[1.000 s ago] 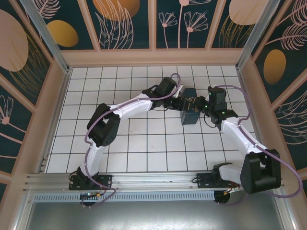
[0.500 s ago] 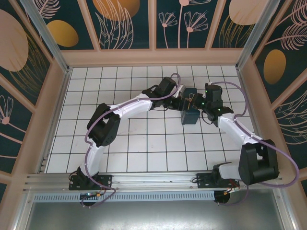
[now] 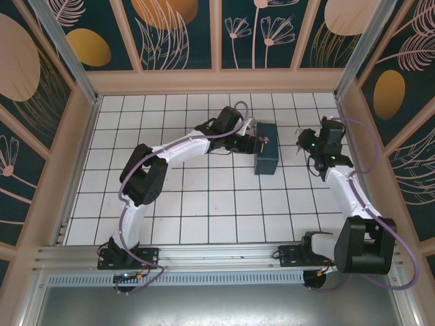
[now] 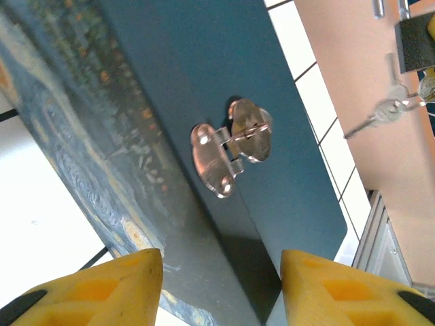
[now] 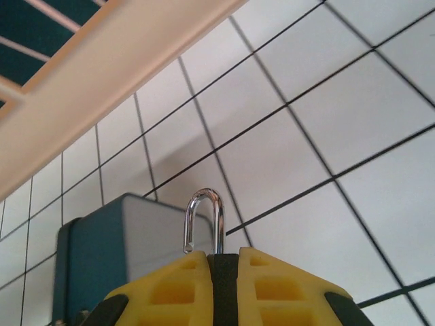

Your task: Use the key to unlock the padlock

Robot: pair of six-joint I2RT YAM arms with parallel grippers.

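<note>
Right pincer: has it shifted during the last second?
Yes. The right pincer has drawn rightward, away from the blue box and toward the right wall.

White tiled bench (image 3: 204, 204) with one blue box (image 3: 266, 148) on it.
The bench is a grid of white tiles with dark joints, walled by a pale peach rim. The box sits on the tiles toward the far right, with a small metal hasp (image 4: 231, 146) on its face.
</note>
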